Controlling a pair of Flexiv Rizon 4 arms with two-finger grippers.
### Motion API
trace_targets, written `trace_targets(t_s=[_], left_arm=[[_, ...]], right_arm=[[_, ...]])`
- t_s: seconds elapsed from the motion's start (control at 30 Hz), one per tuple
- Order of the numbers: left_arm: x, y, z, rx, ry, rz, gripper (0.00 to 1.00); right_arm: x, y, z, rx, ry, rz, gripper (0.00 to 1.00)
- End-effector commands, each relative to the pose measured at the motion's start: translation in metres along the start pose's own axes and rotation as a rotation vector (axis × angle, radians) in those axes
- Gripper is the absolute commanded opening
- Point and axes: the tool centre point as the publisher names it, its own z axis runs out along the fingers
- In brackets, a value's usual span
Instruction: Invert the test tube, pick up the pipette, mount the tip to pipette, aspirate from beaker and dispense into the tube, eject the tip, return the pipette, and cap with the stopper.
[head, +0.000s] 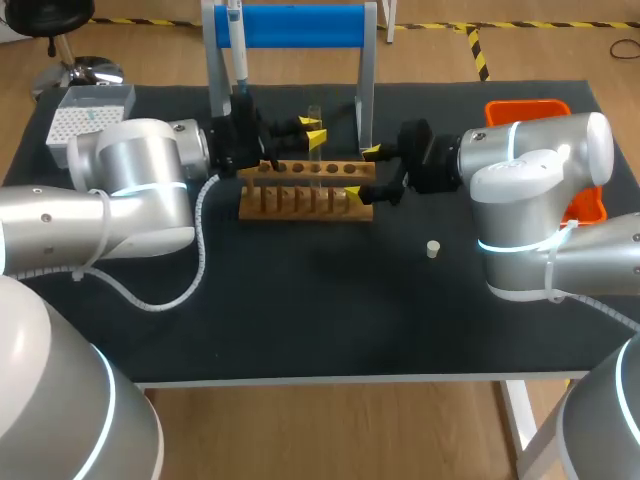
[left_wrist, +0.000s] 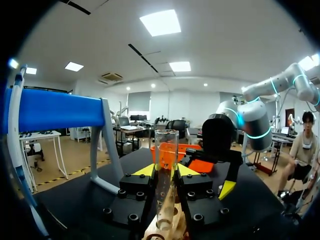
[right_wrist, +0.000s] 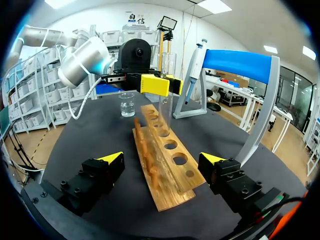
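The test tube stands upright in the wooden rack, clamped between the left gripper's jaws just above the rack. It is clear glass, mouth up. The right gripper's jaws gape wide, either side of the rack's right end. There is one tube, one stopper on the counter right of the rack, one pipette behind it, and one beaker beyond its left end.
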Motion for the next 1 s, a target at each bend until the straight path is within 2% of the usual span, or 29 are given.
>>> trace_targets(t_s=[0.03,0.27,0.47,0.73,0.9,0.93,1.0], left_arm=[[-0.001,0.002,0.0,0.011,0.004,0.011,1.0],[0.002,-0.006,-0.007,-0.001,-0.005,0.031,1.0],[0.016,-0.021,-0.027,-0.04,-0.02,0.058,1.0],[0.04,-0.036,-0.102,-0.111,-0.146,0.063,1.0],[0.065,-0.049,-0.154,-0.132,-0.277,0.059,1.0],[0.072,-0.052,-0.162,-0.138,-0.3,0.066,1.0],[0.072,-0.052,-0.162,-0.138,-0.3,0.066,1.0]], right_arm=[[0.0,0.0,-0.001,-0.001,0.001,0.0,1.0],[0.0,0.0,-0.001,-0.001,0.001,0.0,1.0],[0.0,0.0,-0.001,-0.001,0.001,0.0,1.0],[0.0,0.0,-0.001,-0.001,0.001,0.0,1.0],[0.0,0.0,-0.001,-0.001,0.001,0.0,1.0],[0.0,0.0,-0.001,-0.001,0.001,0.0,1.0],[0.0,0.0,-0.001,-0.001,0.001,0.0,1.0]])
